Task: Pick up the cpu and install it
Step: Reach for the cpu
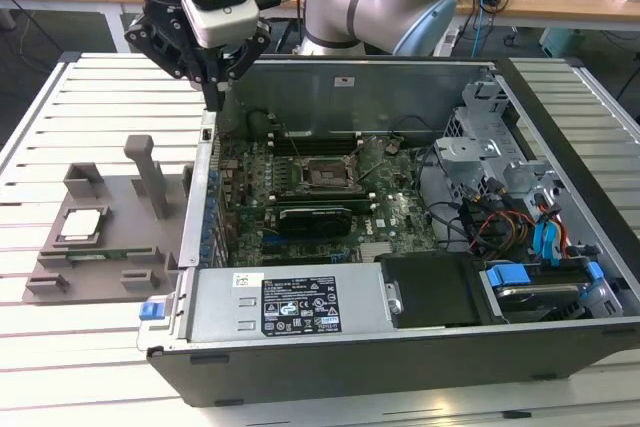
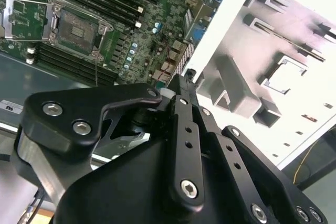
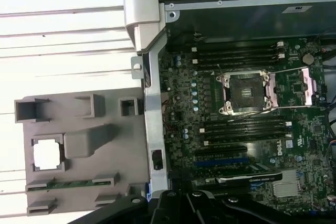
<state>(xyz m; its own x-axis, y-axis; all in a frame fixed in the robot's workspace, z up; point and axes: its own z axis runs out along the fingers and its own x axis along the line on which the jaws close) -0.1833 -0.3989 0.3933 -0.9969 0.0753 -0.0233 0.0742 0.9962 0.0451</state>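
The cpu (image 1: 80,225) is a small silvery square lying flat in a recess of the grey plastic tray (image 1: 110,267), at the exterior view's left of the computer case. In the first wrist view the cpu (image 3: 47,156) looks pale in the same tray (image 3: 89,145). My gripper (image 1: 214,97) hangs above the case's wall nearest the tray, fingers pointing down, shut and empty. It is well clear of the cpu. The open socket (image 1: 322,175) sits on the green motherboard inside the case. It appears in both wrist views (image 3: 244,93) (image 2: 79,27), its metal frame flipped open.
The open computer case (image 1: 560,177) holds memory slots, cables and drive bays at the exterior view's right. An upright post (image 1: 152,175) rises from the tray. A silver-grey power supply (image 1: 290,302) lies along the case's near side. The slatted metal table (image 1: 60,107) carries everything.
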